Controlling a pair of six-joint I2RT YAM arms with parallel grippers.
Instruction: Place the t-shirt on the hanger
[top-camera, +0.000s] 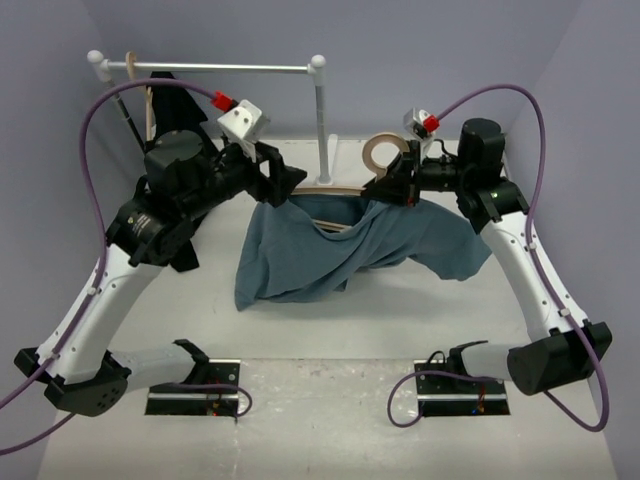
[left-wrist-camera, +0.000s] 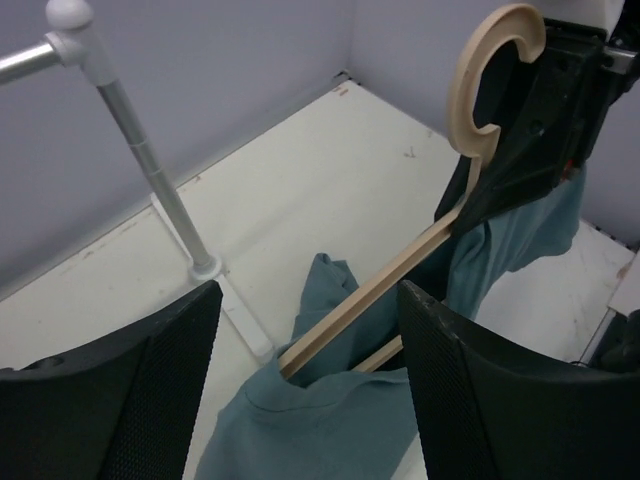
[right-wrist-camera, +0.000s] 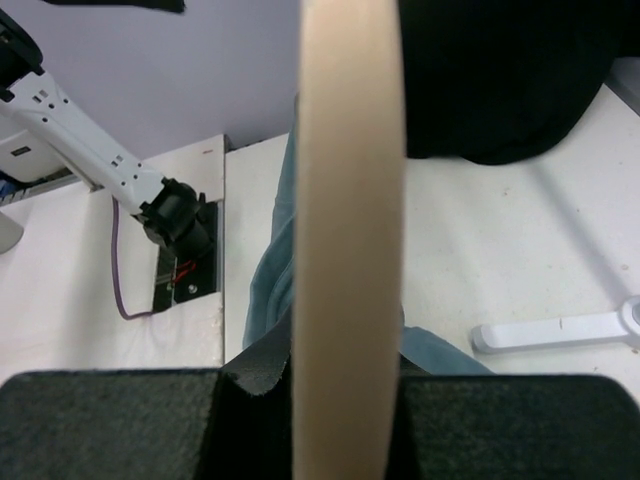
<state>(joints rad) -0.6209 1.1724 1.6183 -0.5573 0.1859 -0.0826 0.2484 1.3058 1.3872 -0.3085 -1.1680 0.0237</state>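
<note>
The grey-blue t-shirt (top-camera: 330, 250) hangs from the pale wooden hanger (top-camera: 382, 155) and trails onto the table. My right gripper (top-camera: 398, 185) is shut on the hanger just below its round hook; in the right wrist view the hanger (right-wrist-camera: 345, 250) stands pinched between both fingers, with the t-shirt (right-wrist-camera: 268, 270) behind it. My left gripper (top-camera: 288, 185) is open at the shirt's left end. In the left wrist view its gripper (left-wrist-camera: 310, 400) straddles the t-shirt (left-wrist-camera: 330, 425) without touching it. The hanger (left-wrist-camera: 370, 300) there has one arm end tucked into a cloth opening.
A metal rack (top-camera: 215, 68) with a white-capped post (top-camera: 320, 110) stands at the back; its foot (left-wrist-camera: 235, 310) lies close to the shirt. A black garment (top-camera: 175, 105) hangs at the rack's left end. Both arm bases (top-camera: 195, 400) sit at the near edge.
</note>
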